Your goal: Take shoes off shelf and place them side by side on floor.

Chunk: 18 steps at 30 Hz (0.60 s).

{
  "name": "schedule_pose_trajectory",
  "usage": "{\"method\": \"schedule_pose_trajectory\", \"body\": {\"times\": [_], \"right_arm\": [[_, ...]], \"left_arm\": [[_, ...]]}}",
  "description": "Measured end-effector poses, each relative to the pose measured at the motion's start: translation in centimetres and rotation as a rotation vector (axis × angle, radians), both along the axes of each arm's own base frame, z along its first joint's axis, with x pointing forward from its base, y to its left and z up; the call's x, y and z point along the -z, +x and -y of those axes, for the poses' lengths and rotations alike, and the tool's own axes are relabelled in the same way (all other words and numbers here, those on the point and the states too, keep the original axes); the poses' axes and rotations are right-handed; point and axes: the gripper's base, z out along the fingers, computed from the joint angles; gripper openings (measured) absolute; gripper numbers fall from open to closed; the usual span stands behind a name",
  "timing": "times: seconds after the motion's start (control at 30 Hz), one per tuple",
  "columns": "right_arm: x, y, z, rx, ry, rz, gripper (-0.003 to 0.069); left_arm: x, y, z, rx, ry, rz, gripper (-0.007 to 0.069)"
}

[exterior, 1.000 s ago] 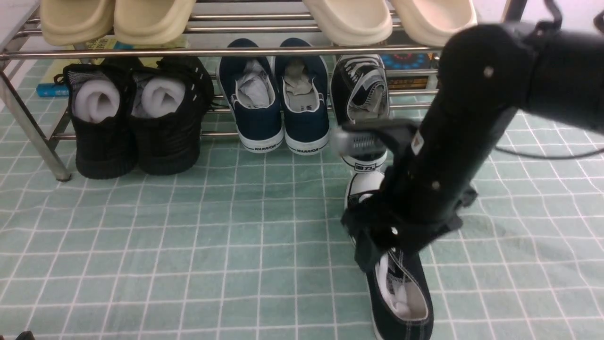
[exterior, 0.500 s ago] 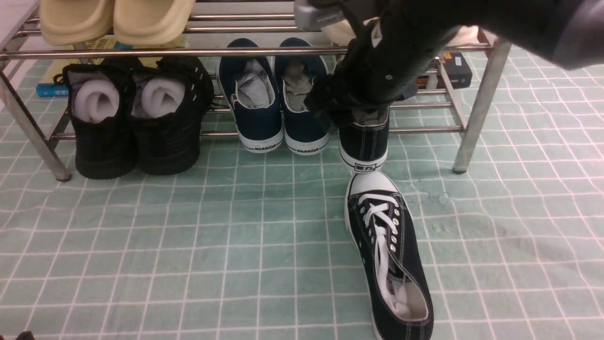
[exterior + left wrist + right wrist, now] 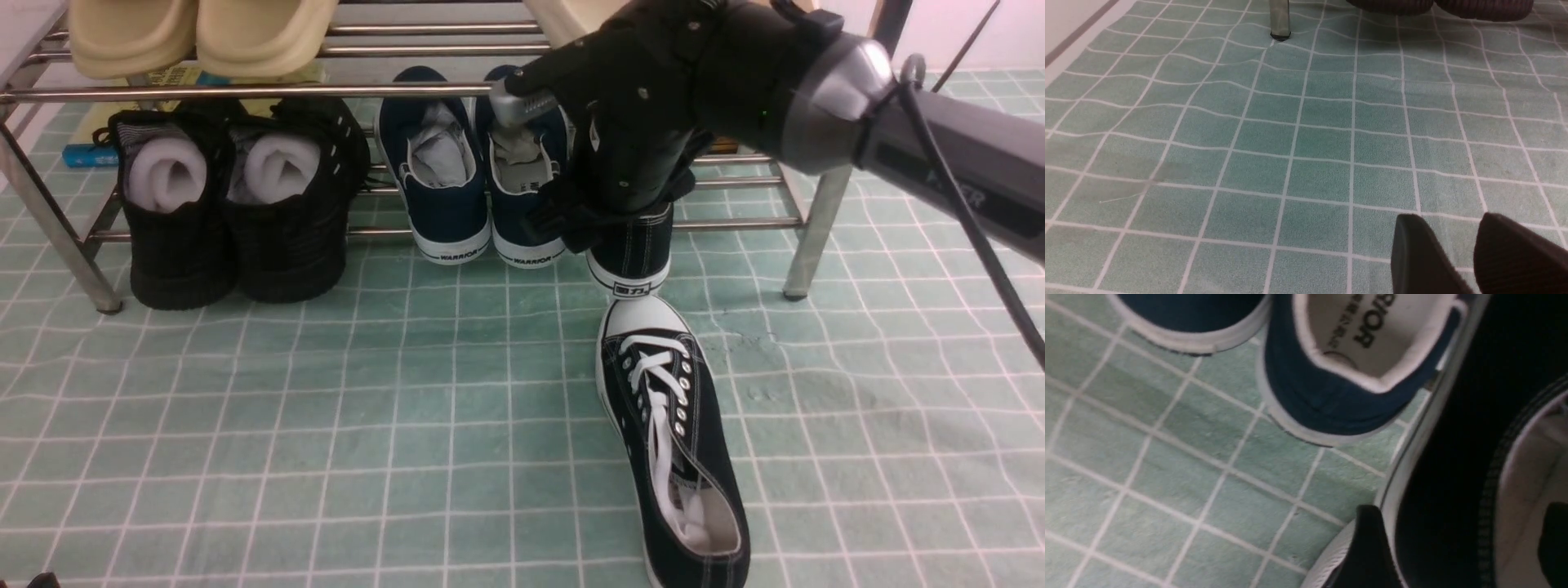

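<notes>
One black canvas sneaker [image 3: 671, 433] lies on the teal grid floor [image 3: 326, 408], toe cap toward the shelf [image 3: 245, 90] and angled a little. Its mate [image 3: 630, 249] stands on the chrome shelf's lower rails, heel outward, touching the floor shoe's toe. My right gripper [image 3: 608, 220] hangs over that heel. In the right wrist view the right gripper [image 3: 1459, 522] is open and straddles the mate's [image 3: 1437, 465] side wall, one finger outside by the white sole and one inside the opening. My left gripper [image 3: 1449, 218] is open low over bare floor [image 3: 1298, 134], away from both shoes.
Navy slip-ons [image 3: 482, 188] stand right beside the shelf sneaker, one close in the right wrist view [image 3: 1339, 396]. Chunky black sneakers [image 3: 237, 212] fill the shelf's left end and beige slippers [image 3: 196, 33] the top tier. A chrome leg [image 3: 808, 237] stands to the right, another [image 3: 1279, 20] ahead of the left gripper.
My right arm left the sneaker on the floor, swung back to the shelf, and now hangs over the second sneaker's heel. The floor sneaker stays put.
</notes>
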Motion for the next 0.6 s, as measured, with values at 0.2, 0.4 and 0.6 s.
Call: {"method": "schedule_pose_trajectory", "body": {"times": [0.2, 0.4, 0.6], "right_arm": [[2.2, 0.7, -0.3, 0.008, -0.036, -0.028, 0.0395], [3.0, 0.4, -0.4, -0.001, -0.067, -0.088, 0.0047], [0.5, -0.5, 0.2, 0.007, -0.105, -0.146, 0.0010]], "left_arm": [[0.0, 0.0, 0.0, 0.000, 0.000, 0.000, 0.0242], [0.0, 0.0, 0.0, 0.000, 0.000, 0.000, 0.0242], [0.0, 0.0, 0.0, 0.000, 0.000, 0.000, 0.0242]]}}
